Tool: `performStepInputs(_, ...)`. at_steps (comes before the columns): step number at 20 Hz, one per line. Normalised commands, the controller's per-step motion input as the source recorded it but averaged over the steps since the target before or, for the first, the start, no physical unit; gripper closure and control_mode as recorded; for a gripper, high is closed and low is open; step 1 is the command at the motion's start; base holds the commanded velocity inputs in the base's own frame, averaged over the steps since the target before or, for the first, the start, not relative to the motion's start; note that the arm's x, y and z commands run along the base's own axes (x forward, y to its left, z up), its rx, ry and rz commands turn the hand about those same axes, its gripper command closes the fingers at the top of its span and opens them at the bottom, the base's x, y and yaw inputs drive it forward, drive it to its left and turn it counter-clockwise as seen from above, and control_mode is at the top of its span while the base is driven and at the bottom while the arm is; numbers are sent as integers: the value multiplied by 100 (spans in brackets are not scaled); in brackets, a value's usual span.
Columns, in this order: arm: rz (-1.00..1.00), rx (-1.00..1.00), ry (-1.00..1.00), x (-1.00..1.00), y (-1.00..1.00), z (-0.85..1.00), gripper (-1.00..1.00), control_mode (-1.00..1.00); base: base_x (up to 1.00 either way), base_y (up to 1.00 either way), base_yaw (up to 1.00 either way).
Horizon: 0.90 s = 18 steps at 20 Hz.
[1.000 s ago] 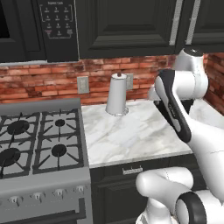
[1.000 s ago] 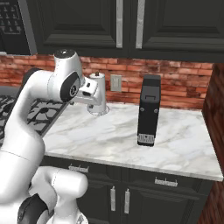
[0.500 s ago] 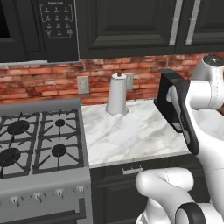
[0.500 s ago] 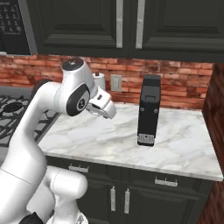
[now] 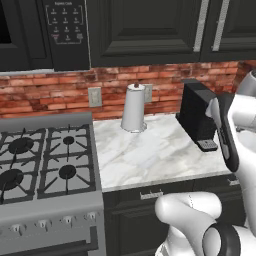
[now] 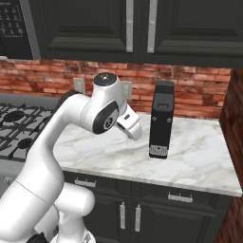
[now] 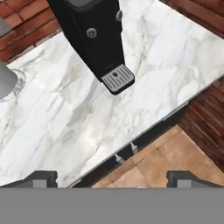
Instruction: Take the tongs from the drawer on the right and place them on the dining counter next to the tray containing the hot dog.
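White arm swung right since prev; claw [image 7: 112, 177] wide open, empty, over marble worktop [image 7: 65, 118] nr coffee machine [image 7: 94, 37].

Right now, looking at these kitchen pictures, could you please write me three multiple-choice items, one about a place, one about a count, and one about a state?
1. Where does the tall black coffee machine stand?
A. on the stove
B. on the white-grey marble worktop
C. on the floor

2. How many silver bar handles show on the upper dark cabinet doors in the right base view?
A. two
B. four
C. none

3. How is the gripper?
A. shut on a cup
B. shut on nothing
C. open

Answers:
1 B, its base rests on the marble beside the brick wall.
2 A, two handles hang side by side.
3 C, the fingertips stand far apart in the hand view, nothing between them.
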Motion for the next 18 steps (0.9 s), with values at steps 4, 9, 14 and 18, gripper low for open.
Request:
performStepInputs(4,-17,20,-13,-2,-34,-23,-100,-100,0,0,0)
performStepInputs(9,-24,38,-13,0,-53,-18,-100,-100,0,0,0)
performStepInputs(14,-21,28,-9,0,-43,-22,-100,-100,0,0,0)
performStepInputs(18,-9,13,1,-3,-40,-14,-100,-100,0,0,0)
